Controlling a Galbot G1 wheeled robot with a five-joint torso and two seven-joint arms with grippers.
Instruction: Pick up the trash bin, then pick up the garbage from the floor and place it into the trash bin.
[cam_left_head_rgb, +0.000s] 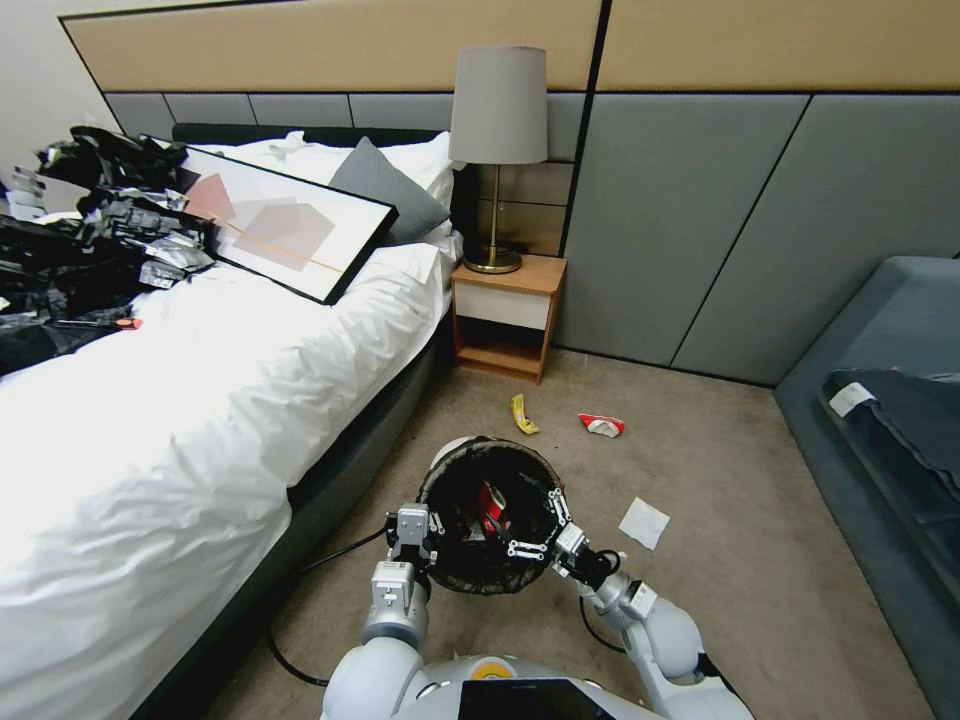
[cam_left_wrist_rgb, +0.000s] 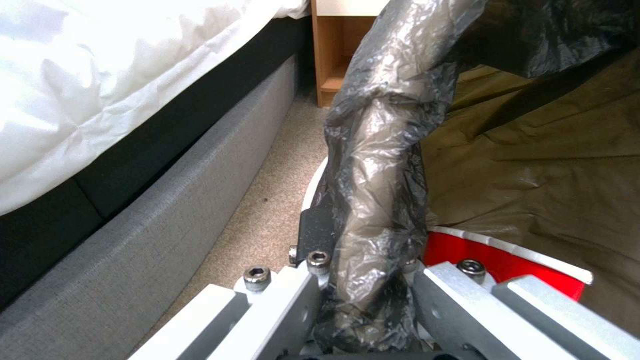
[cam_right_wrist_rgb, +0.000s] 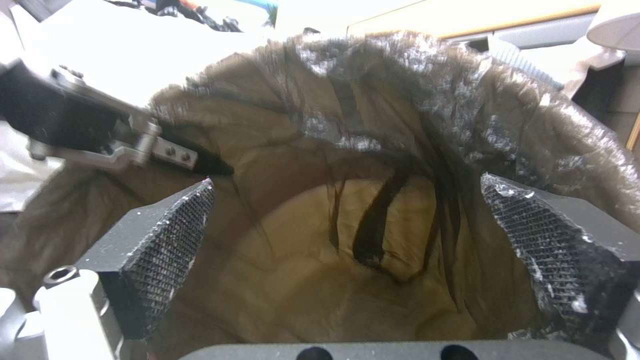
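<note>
Head view: left gripper (cam_left_head_rgb: 413, 528) clamps trash bin (cam_left_head_rgb: 490, 515) rim; right gripper (cam_left_head_rgb: 540, 522) wide apart over bin mouth, holding nothing.

The trash bin (cam_left_head_rgb: 490, 455) sits on the carpet (cam_left_head_rgb: 760, 560) straight ahead, with the bed (cam_left_head_rgb: 180, 400) to its left. The nightstand (cam_left_head_rgb: 505, 315) stands behind it against the wall, a lamp (cam_left_head_rgb: 497, 150) on top. Beyond the bin lie a peel (cam_left_head_rgb: 522, 414) and a wrapper (cam_left_head_rgb: 602, 424); a tissue (cam_left_head_rgb: 643, 522) lies to its right.
</note>
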